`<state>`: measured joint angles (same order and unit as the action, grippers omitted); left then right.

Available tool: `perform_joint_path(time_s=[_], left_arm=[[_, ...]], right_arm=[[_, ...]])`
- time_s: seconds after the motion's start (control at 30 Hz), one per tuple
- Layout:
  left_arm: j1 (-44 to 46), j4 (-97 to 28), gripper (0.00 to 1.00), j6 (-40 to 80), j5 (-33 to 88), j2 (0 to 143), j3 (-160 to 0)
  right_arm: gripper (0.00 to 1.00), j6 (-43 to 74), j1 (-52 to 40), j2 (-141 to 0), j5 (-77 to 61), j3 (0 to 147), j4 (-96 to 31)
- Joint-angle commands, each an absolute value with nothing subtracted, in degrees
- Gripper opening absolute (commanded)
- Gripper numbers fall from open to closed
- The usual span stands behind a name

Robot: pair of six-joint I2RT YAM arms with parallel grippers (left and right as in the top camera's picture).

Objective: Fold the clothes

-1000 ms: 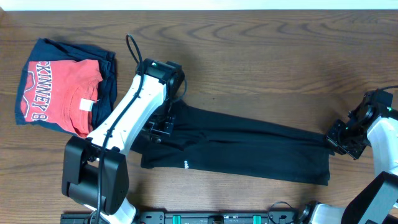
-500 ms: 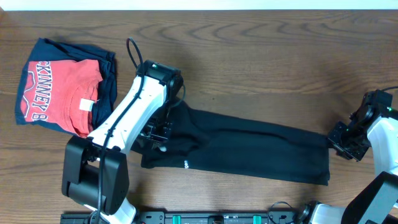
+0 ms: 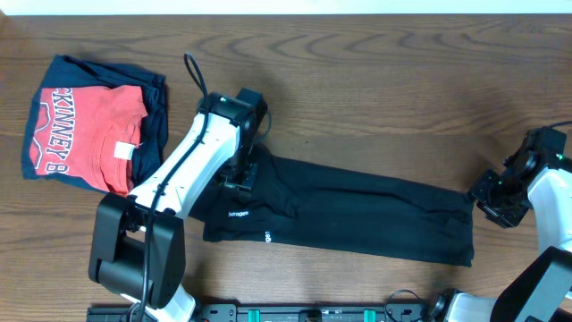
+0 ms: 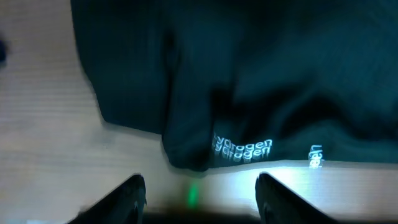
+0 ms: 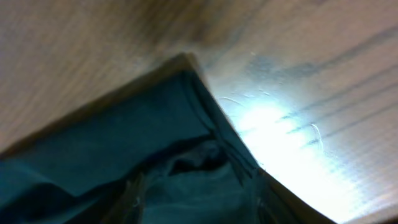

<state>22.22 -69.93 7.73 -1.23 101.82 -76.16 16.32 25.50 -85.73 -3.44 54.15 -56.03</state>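
White left arm (image 3: 192,165) hides the 10 o'clock corner of the soft black short-sleeved shirt (image 3: 357,215). Tiny white hem mark (image 3: 266,237) unreadable. White right arm (image 3: 556,210) cropped at 3 o'clock.

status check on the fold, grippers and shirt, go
Left gripper open at lettered end, right gripper open at opposite corner. Black shirt lies in long strip, unheld. Red T-shirt pile sits apart, nothing blocking.
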Motion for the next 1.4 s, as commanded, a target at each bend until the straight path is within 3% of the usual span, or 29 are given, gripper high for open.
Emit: perform_joint_path(time_s=[0.0, 0.2, 0.27, 0.3, 0.4, 0.47, 0.57, 0.67, 0.87, 0.93, 1.03, 1.17, 1.27, 1.37], left_arm=[[21.91, -64.18, 0.58, 7.53, -0.62, 101.08, -72.82], [21.37, -47.86, 0.58, 6.07, -1.08, 101.16, -62.76], [20.58, -44.29, 0.54, 6.09, -1.08, 101.16, -59.79], [20.18, -43.83, 0.49, 6.09, -1.06, 101.16, -59.16], [18.74, -44.45, 0.15, 6.09, -1.06, 101.14, -58.85], [17.52, -44.73, 0.06, 6.09, -1.06, 101.14, -58.83], [15.49, -45.36, 0.06, 6.09, -1.06, 101.14, -58.85], [13.54, -45.80, 0.06, 6.09, -1.02, 101.14, -58.85], [12.49, -45.41, 0.06, 6.07, -0.43, 101.14, -58.85], [12.49, -45.06, 0.07, 6.09, -0.43, 101.14, -58.85], [12.49, -44.84, 0.07, 6.07, -0.43, 101.14, -58.85], [12.49, -44.77, 0.08, 6.07, -0.43, 101.14, -58.85], [12.49, -44.64, 0.09, 6.07, -0.45, 101.14, -58.85], [12.49, -44.66, 0.09, 6.07, -0.45, 101.14, -58.85]], right_arm=[[0.49, 16.69, 25.96, -85.01, -7.33, 54.33, -55.51], [0.47, 16.67, 25.87, -85.03, -8.45, 54.30, -54.83], [0.55, 16.69, 25.85, -85.03, -8.47, 54.19, -54.04], [0.57, 16.67, 25.85, -85.03, -8.47, 54.00, -53.71], [0.57, 16.71, 25.76, -85.10, -8.45, 52.34, -52.45], [0.57, 16.71, 25.76, -85.10, -8.38, 50.17, -49.98], [0.54, 17.23, 25.78, -85.10, -8.36, 45.93, -45.84], [0.44, 19.07, 26.04, -85.12, -8.40, 42.17, -42.92], [0.15, 19.22, 25.87, -85.12, -9.96, 40.27, -38.41], [0.18, 18.98, 25.87, -85.12, -11.73, 40.27, -37.04], [0.38, 14.24, 25.87, -85.12, -20.34, 40.27, -36.40], [0.42, 11.57, 25.87, -85.12, -22.70, 40.25, -36.21], [0.34, 11.51, 25.85, -85.12, -22.24, 39.62, -36.01], [0.14, 11.77, 25.87, -85.12, -20.49, 38.04, -34.02]])
